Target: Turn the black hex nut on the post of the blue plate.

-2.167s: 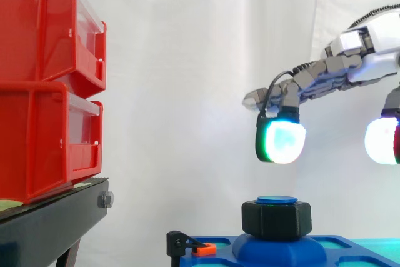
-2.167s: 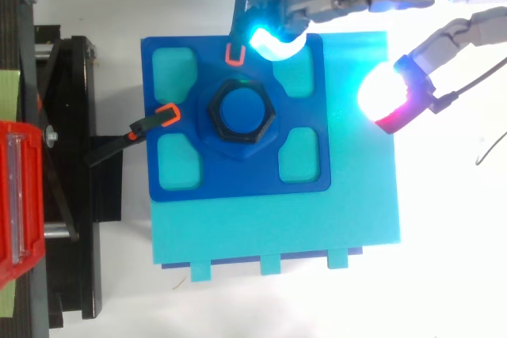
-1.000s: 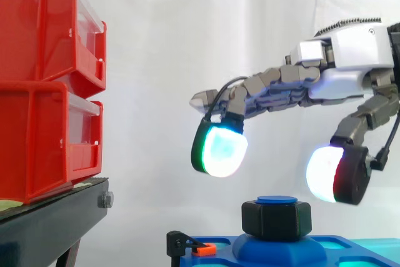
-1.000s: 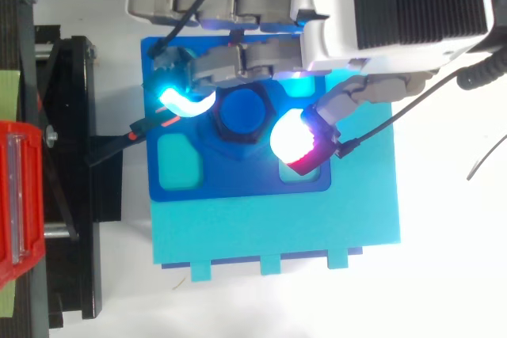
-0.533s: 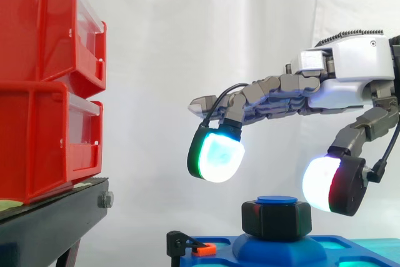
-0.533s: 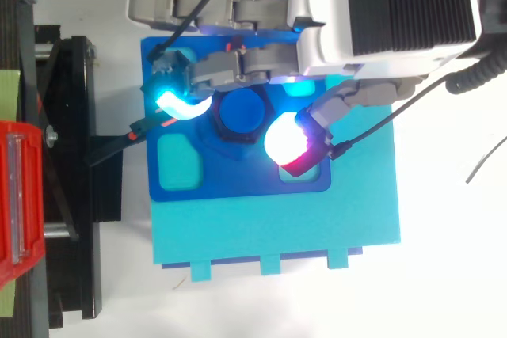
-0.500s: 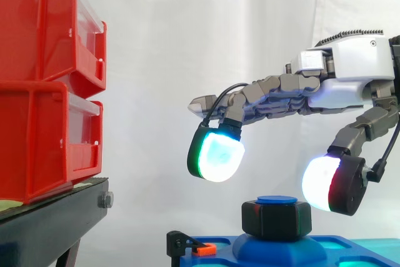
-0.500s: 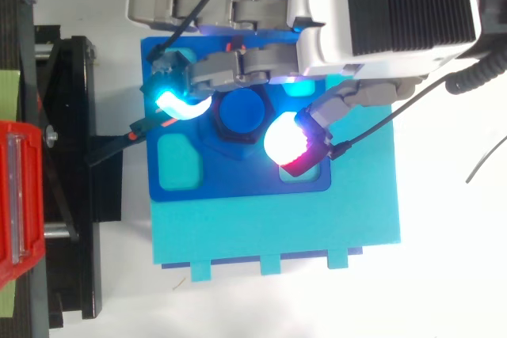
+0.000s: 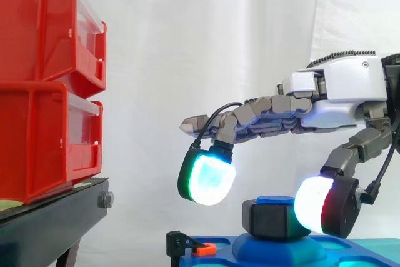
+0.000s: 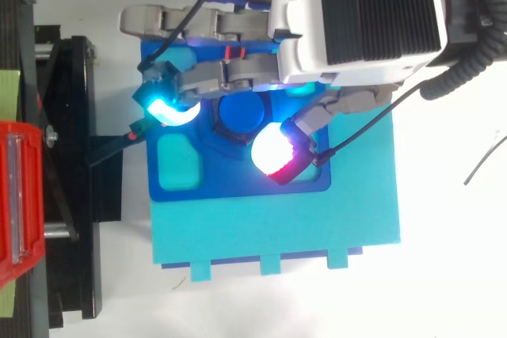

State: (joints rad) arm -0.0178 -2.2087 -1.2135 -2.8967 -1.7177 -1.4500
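The fingers [image 9: 206,179] are spread and loosely bent, gripping nothing, one pad just beside the black hex nut [image 9: 267,220] on the post [image 10: 242,112] of the blue plate [image 10: 238,184]. The plate sits on a turquoise base [image 10: 277,227] on the white table [image 10: 444,275], with red bins [image 9: 44,85] to the left and a white curtain [image 9: 187,42] behind.

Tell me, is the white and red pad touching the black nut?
Cannot tell. In the side view the thumb pad overlaps the black hex nut; in the top view its glow hides the nut's edge. Neither shows contact or gap.
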